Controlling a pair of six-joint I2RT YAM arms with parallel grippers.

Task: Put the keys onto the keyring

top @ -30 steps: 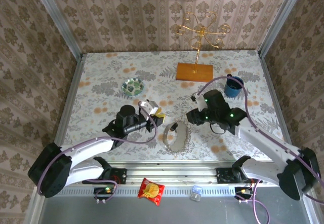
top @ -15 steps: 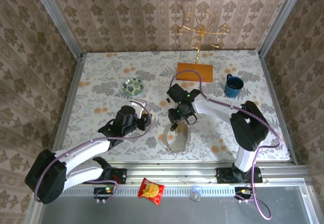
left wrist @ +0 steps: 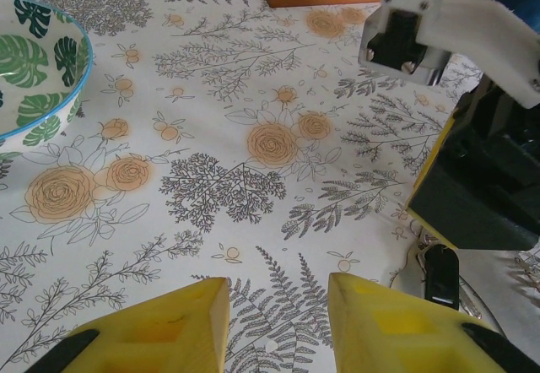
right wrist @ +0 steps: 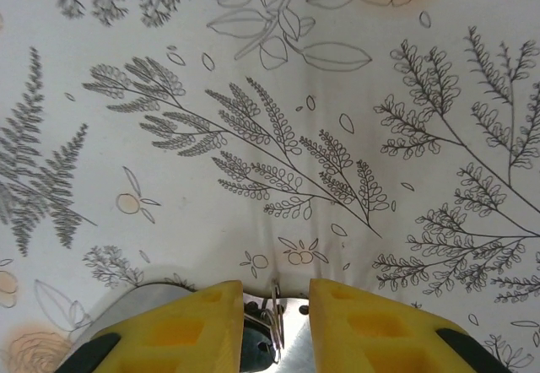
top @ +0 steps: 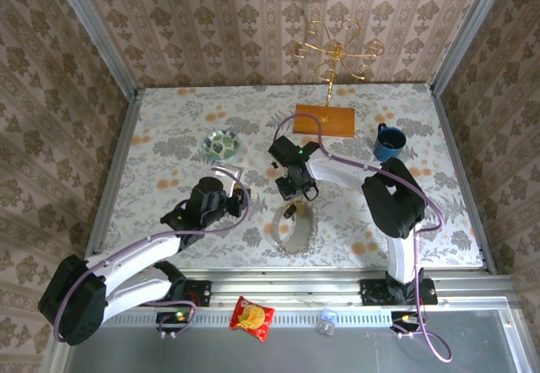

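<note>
Keys (right wrist: 272, 329): black fob with small metal ring, on edge of grey oval plate.
Right gripper (right wrist: 276, 301): narrowly parted, straddling keys.
Left gripper (left wrist: 278, 310): narrowly parted, empty, above bench (left wrist: 211, 137).

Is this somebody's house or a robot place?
Likely a robot test booth dressed like a home: two arms bolted to a metal rail, wallpaper panels in a metal frame, a flowery tablecloth.
</note>
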